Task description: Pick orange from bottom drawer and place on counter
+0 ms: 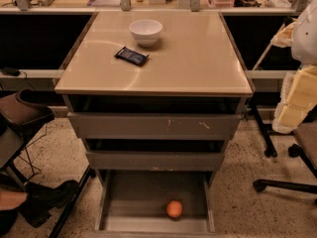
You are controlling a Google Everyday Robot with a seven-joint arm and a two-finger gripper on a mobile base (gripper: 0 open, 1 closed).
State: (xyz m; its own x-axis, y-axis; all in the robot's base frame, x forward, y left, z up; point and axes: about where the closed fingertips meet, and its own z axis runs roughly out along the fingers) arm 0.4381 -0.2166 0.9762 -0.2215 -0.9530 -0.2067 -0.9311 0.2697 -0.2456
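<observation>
Grey bottom drawer [136,197] holds orange [174,209] (gripper out of view).

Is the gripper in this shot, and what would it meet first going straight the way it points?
The gripper is not in view, so its line cannot be told. The orange lies uncovered in the open bottom drawer, near its front; from above, the way to it looks free.

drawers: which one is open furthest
The bottom drawer, the lowest: its floor shows, with the orange on it. The top drawer and middle drawer are barely out. The gripper is not in view.
</observation>
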